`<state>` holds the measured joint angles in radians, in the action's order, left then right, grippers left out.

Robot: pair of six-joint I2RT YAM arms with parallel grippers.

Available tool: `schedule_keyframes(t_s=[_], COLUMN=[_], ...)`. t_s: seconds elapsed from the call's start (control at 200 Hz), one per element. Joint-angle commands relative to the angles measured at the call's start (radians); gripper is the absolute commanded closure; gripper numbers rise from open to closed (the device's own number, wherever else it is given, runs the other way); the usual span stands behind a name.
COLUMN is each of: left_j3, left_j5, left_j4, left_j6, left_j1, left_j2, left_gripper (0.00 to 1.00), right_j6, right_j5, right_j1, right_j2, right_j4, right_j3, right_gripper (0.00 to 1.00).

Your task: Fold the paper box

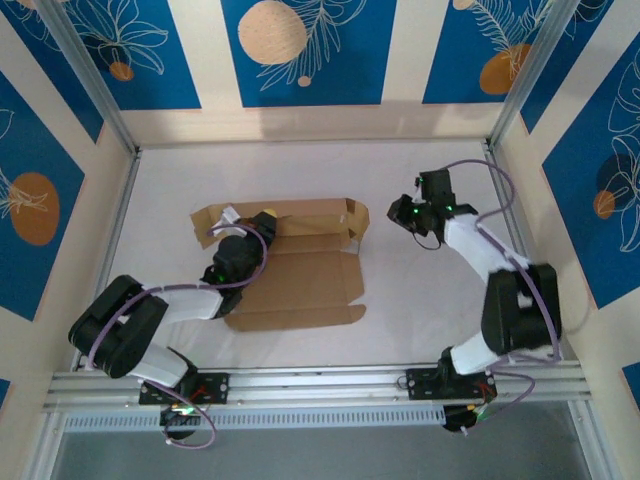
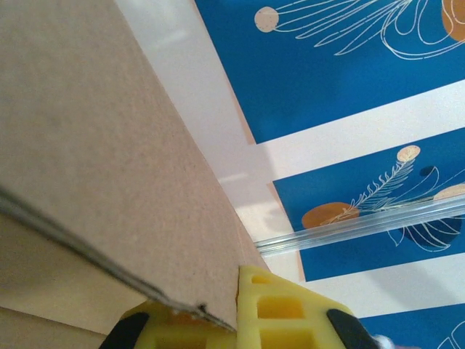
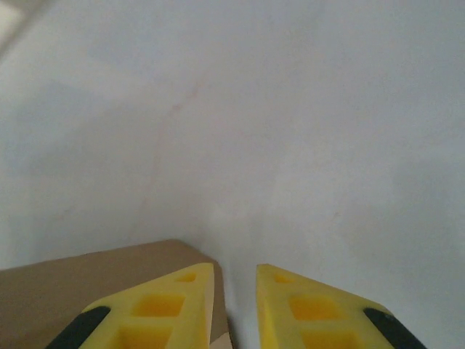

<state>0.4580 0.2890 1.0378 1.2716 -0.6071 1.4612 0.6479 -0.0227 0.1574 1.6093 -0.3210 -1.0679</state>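
Left arm (image 1: 185,300) and right arm (image 1: 470,245) are black and white with lilac cables (image 1: 497,172); the right hand (image 3: 236,280) has hollow-celled yellow fingers (image 3: 309,305).

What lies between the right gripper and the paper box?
Bare table separates the right gripper from the paper box, seen in the top external view.

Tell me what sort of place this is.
Probably a robot test cell in a lab: a white table boxed in by aluminium posts and blue printed panels, with two arms bolted to a rail.

Cream walls (image 1: 200,50) carry blue panels (image 1: 340,70) with white leaves and orange circles; metal posts (image 1: 85,75) frame the evenly lit white bench (image 1: 300,165).
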Motion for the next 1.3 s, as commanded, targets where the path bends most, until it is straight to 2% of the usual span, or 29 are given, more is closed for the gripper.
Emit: schedule_keyframes(t_s=[0.0,0.135,0.27,0.44,0.575,0.65,0.7,0.795,0.865,1.086,1.171,1.236,1.296], left_j3=[-0.001,0.0,0.003,-0.016,-0.026,-0.025,-0.025,-0.031,-0.037,-0.05,-0.053,-0.051,-0.048], left_j5=[-0.009,-0.008,-0.015,-0.015,-0.013,-0.014,-0.014,-0.016,-0.024,-0.08,-0.093,-0.096,-0.099], left_j4=[-0.01,-0.003,0.004,0.02,0.012,0.01,0.01,0.031,0.071,0.212,0.25,0.235,0.207], left_j6=[-0.042,-0.036,-0.032,-0.016,-0.021,-0.038,-0.046,-0.057,-0.073,-0.071,-0.064,-0.057,-0.063], left_j1=[-0.005,-0.005,-0.006,-0.006,-0.006,-0.006,-0.006,-0.006,-0.005,-0.005,-0.002,0.003,0.007], left_j2=[-0.013,-0.004,0.006,0.014,0.002,-0.005,-0.006,0.0,0.013,0.101,0.127,0.126,0.114], left_gripper=[1.0,1.0,1.0,1.0,1.0,1.0,1.0,1.0,1.0,1.0,1.0,1.0,1.0], right_j6=[-0.006,-0.051,-0.086,-0.137,-0.205,-0.26,-0.331,-0.534,-0.629,-0.731,-0.773,-0.782,-0.797], right_j5=[-0.147,-0.204,-0.225,-0.147,-0.06,-0.005,0.027,0.018,0.026,0.044,-0.089,-0.233,-0.304], right_j1=[0.049,0.171,0.264,0.283,0.29,0.308,0.328,0.379,0.39,0.373,0.378,0.38,0.384], right_j2=[0.113,0.136,0.09,0.048,-0.012,-0.049,-0.083,-0.174,-0.205,-0.16,-0.172,-0.208,-0.239], right_j4=[-0.084,-0.069,-0.019,-0.027,0.001,0.029,0.088,0.295,0.384,0.462,0.395,0.361,0.312], right_j3=[-0.093,-0.117,-0.053,-0.007,0.041,0.07,0.112,0.252,0.316,0.303,0.257,0.252,0.244], right_gripper=[0.77,0.78,0.77,0.77,0.69,0.69,0.7,0.7,0.7,0.7,0.7,0.69,0.66])
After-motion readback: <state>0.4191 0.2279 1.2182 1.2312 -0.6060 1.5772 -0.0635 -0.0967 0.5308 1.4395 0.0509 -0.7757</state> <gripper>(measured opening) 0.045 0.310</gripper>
